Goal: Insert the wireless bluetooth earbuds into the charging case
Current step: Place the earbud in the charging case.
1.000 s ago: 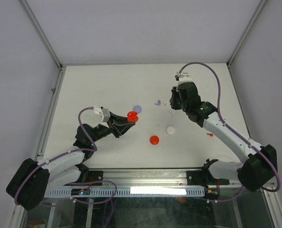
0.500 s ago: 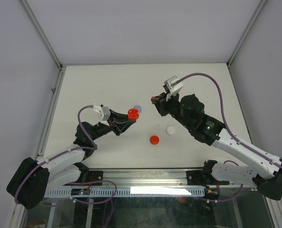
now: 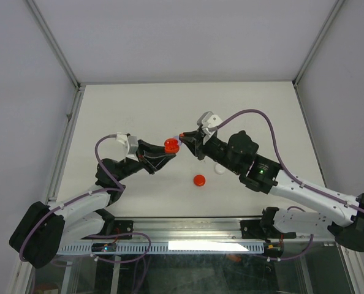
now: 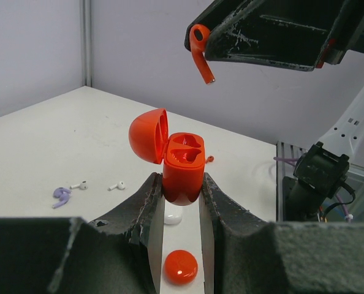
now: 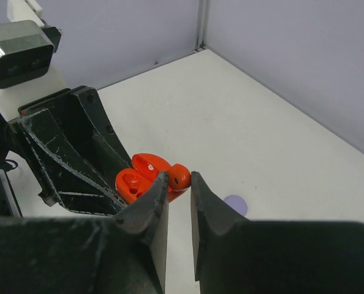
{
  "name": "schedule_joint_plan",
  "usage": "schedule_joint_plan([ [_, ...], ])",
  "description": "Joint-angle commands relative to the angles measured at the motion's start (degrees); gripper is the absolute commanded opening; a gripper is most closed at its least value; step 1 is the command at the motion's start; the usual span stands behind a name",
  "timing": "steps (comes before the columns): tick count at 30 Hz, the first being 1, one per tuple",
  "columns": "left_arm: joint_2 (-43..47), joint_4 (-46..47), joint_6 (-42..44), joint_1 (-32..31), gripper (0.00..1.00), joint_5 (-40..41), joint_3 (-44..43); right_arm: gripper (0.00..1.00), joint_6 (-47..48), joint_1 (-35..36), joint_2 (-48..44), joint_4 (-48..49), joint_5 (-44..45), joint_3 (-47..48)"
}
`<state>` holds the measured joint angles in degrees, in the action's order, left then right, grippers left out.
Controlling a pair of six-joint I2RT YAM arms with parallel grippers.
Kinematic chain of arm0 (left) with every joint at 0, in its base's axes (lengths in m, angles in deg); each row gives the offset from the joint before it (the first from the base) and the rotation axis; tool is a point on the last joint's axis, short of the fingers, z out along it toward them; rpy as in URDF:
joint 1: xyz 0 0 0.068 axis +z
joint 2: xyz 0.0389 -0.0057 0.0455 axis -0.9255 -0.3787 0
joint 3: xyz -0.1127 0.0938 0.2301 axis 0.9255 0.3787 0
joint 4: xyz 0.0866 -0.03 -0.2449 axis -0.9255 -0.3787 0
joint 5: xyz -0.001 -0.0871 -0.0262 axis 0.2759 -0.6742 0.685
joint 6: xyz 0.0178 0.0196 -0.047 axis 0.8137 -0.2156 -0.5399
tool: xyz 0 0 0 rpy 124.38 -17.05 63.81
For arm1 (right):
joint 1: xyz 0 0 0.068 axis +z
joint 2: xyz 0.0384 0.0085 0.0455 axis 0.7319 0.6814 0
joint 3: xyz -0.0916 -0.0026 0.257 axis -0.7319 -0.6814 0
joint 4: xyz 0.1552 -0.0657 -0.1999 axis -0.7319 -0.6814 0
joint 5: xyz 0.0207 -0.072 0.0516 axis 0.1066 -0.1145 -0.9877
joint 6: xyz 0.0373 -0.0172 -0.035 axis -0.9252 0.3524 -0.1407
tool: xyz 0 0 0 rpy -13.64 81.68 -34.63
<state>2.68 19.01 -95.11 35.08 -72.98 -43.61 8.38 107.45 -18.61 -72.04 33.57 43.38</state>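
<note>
The red charging case point(image 4: 183, 171) stands upright with its lid hinged open, and my left gripper point(image 4: 181, 184) is shut on its lower body. Both sockets show empty in the left wrist view. My right gripper point(image 5: 178, 180) is shut on a red earbud point(image 5: 179, 177), stem pointing down, just above and to the right of the open case point(image 5: 136, 180). From above, the two grippers meet near the table's middle, the earbud point(image 3: 182, 136) close to the case point(image 3: 171, 146). Loose earbuds lie on the table: a lilac one point(image 4: 60, 195), two white ones point(image 4: 79, 184) and a red one point(image 4: 210, 159).
A red disc point(image 3: 199, 180) lies on the table in front of the grippers. A white disc point(image 3: 220, 168) sits partly under my right arm, and a lilac disc point(image 5: 235, 204) lies beyond the case. Walls close the table at left, back and right.
My right arm has swung left from the back right of the table to the case, shut the whole time. The left gripper holds the case almost where it was.
</note>
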Motion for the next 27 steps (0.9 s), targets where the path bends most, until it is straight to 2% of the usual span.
schedule_joint_plan([
  [1, -0.7, 7.3, -3.3, -0.5, 0.0, -1.8, -1.5, 0.12, 2.1, 1.1, 0.9, 6.0, -2.2, -0.1],
  [27, -2.0, 9.4, -9.1, -0.4, 0.0, -1.4, -2.5, 0.12, 3.8, 3.6, 4.4, 6.8, -3.5, -0.5],
])
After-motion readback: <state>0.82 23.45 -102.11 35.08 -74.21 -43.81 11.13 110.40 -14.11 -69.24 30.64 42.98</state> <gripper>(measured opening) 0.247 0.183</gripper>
